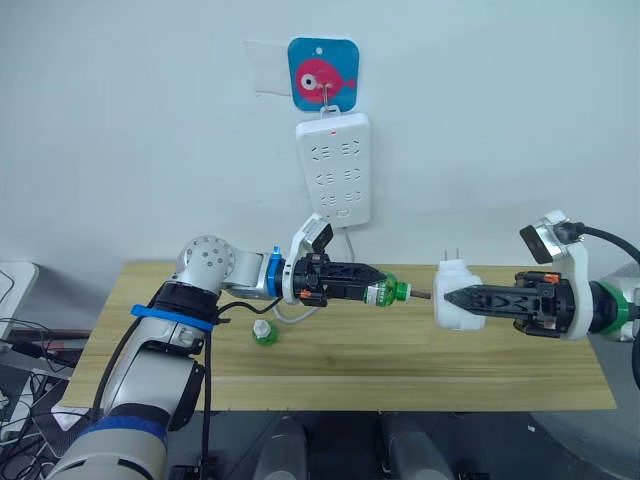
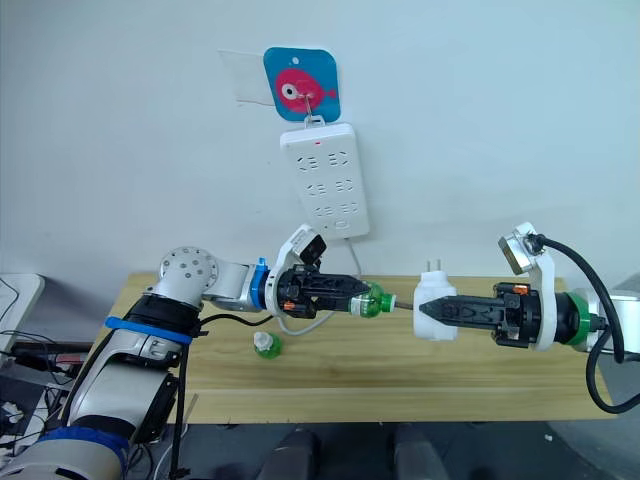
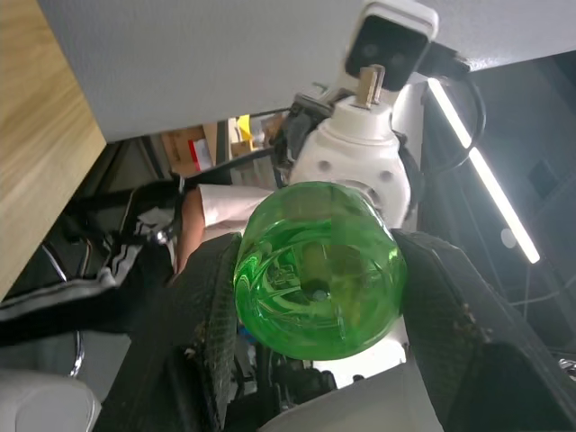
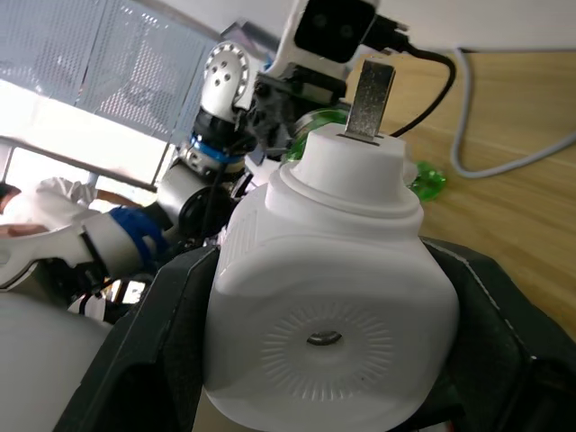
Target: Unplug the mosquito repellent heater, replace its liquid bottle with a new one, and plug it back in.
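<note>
My left gripper (image 1: 372,291) is shut on a green liquid bottle (image 1: 388,292), held level above the table with its neck and thin wick pointing right. The wick tip reaches the side of the mosquito repellent heater (image 1: 452,273), a small white unit with its two prongs pointing up. My right gripper (image 1: 452,297) is shut on the heater, holding it above the table's right part. In the left wrist view the bottle's round base (image 3: 315,270) sits between the fingers, with the heater (image 3: 360,153) behind it. The right wrist view shows the heater's vent face (image 4: 328,297).
A second green bottle (image 1: 263,333) stands on the wooden table (image 1: 340,375) below my left forearm. A white power strip (image 1: 333,168) hangs on the wall from a fish hook, its cable looping down to the table. Clutter lies off the table's left end.
</note>
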